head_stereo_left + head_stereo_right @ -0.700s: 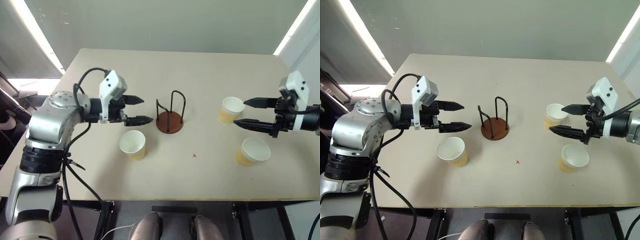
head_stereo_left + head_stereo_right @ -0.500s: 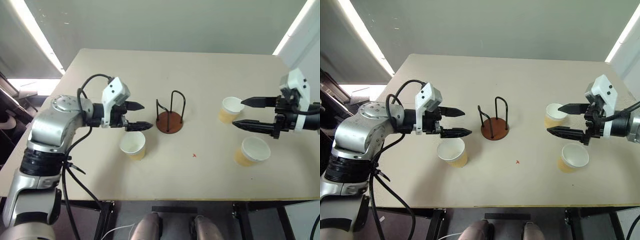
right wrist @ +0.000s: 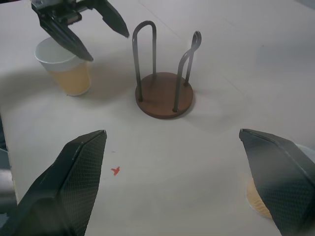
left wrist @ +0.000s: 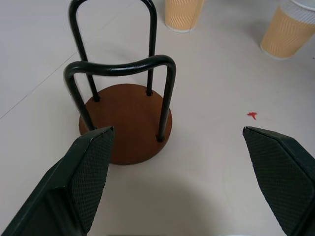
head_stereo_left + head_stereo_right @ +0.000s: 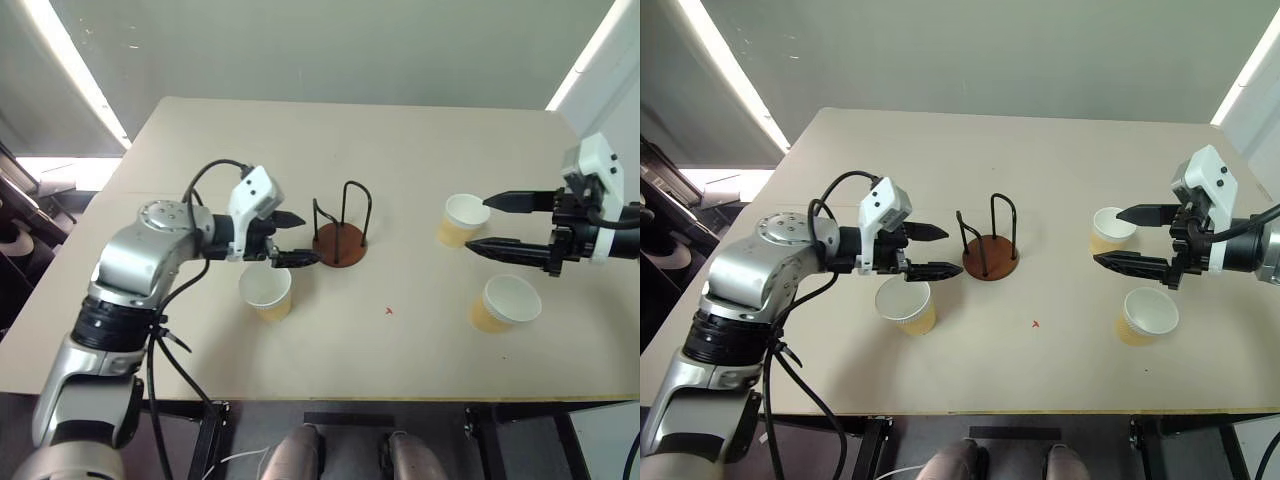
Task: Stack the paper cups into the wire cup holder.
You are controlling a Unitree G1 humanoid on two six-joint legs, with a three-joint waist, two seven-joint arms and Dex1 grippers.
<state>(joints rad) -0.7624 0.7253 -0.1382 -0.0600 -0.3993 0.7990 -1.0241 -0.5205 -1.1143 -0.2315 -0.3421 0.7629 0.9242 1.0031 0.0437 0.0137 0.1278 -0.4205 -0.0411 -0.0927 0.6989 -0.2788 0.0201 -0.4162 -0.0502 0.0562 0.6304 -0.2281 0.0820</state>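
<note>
1. Left eye view puts the wire cup holder (image 5: 339, 240) at the middle of the table (image 5: 400, 140), empty, its two black loops upright on the brown disc. That central spot looks chosen so either arm can reach it.
2. Three paper cups stand upright and apart: the near-left cup (image 5: 266, 290) in front of the holder's left side, the far-right cup (image 5: 462, 219) and the near-right cup (image 5: 505, 303) well off to the right. None is stacked yet.
3. The left gripper (image 5: 292, 238) hangs just above and behind the near-left cup, fingers spread and empty, aimed at the holder. I judge it is lining up, not grasping.
4. The right gripper (image 5: 496, 223) hovers beside the far-right cup, fingers apart, holding nothing; that cup seems its likely first pick.
5. Left wrist view gives the holder close up, plus a small red mark (image 4: 252, 115) on the table.
6. Right wrist view shows the left gripper poised over its cup from the opposite side.
</note>
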